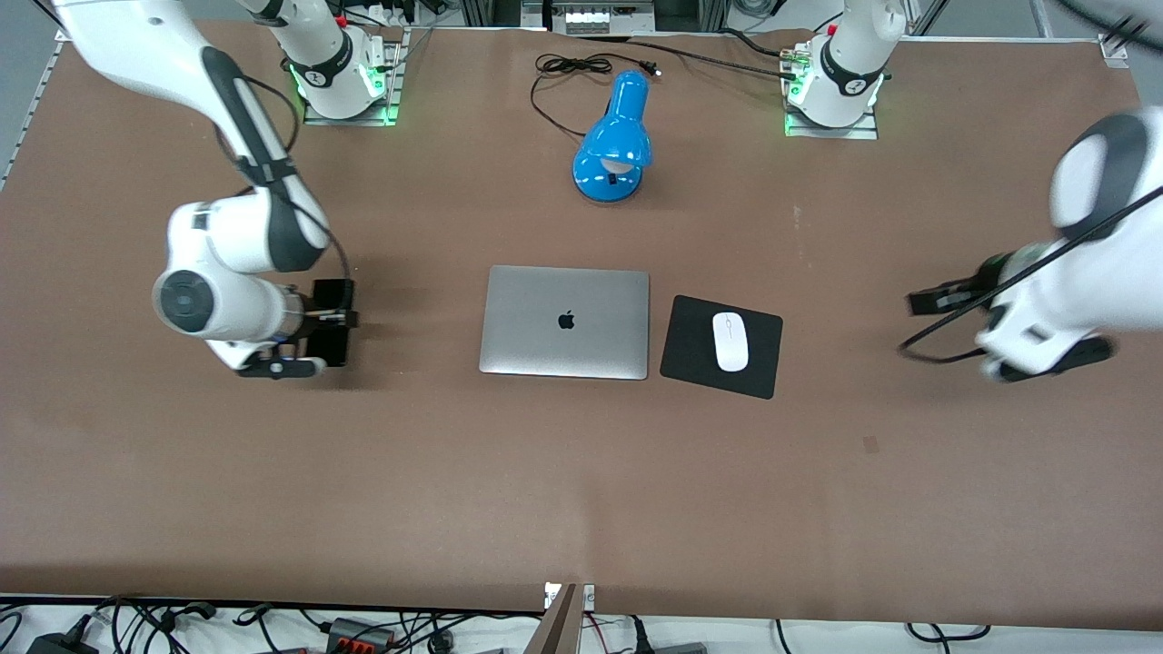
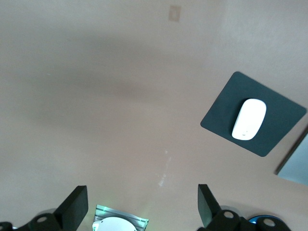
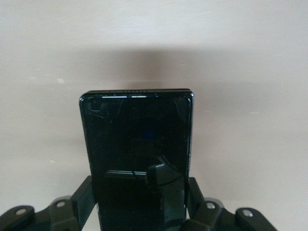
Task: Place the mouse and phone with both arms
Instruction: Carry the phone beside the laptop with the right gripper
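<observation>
A white mouse rests on a black mouse pad beside a closed laptop, toward the left arm's end of the tabletop. The left pincer hangs open over bare tabletop, apparently done there. The right pincer clamps the black phone by its edges, over bare tabletop toward the right arm's end, ready to lay it flat.

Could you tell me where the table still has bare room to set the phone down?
Bare table lies between the right gripper, shut on the phone, and the laptop, and all along the camera-side edge. It is crowded where the mouse sits on the mouse pad beside the laptop.
</observation>
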`<state>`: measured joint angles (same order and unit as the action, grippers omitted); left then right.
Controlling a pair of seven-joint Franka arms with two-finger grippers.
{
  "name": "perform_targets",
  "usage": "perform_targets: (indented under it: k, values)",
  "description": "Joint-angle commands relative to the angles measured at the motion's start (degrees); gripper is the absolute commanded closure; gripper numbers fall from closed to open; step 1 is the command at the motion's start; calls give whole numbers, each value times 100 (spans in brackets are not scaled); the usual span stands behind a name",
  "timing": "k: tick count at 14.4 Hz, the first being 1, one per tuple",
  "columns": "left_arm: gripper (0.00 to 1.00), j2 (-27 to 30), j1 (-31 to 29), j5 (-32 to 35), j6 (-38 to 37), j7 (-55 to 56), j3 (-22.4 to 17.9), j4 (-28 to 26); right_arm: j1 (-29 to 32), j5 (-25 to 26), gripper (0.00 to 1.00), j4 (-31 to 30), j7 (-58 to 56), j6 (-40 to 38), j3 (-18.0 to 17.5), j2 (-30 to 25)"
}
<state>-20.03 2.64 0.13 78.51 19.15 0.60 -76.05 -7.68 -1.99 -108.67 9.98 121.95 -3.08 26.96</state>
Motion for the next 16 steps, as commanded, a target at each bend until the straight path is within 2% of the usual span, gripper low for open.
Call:
perform_targets:
  k: [1,4,6,10,12,15,16]
  values:
    - [0,243,61,-56,-90,1,98,38,-478,-56,73,450,835,205,36,492]
    - [0,341,70,126,-100,80,659,-94,-849,-64,73,522,1540,426,36,679]
    - [0,481,62,162,154,333,783,-172,-1033,-64,73,522,1735,461,36,731]
    - [0,1500,-43,365,1532,432,933,-1735,-1324,-64,73,522,1972,654,36,854]
    - [0,1467,-219,365,1527,196,915,-1615,-1298,-64,73,522,1982,751,36,924]
    - [0,1301,-491,304,1466,-788,863,-1309,-1298,-64,72,522,1982,778,36,977]
    - [0,1195,-571,294,1352,-807,871,-1168,-1307,-64,69,522,1973,804,36,986]
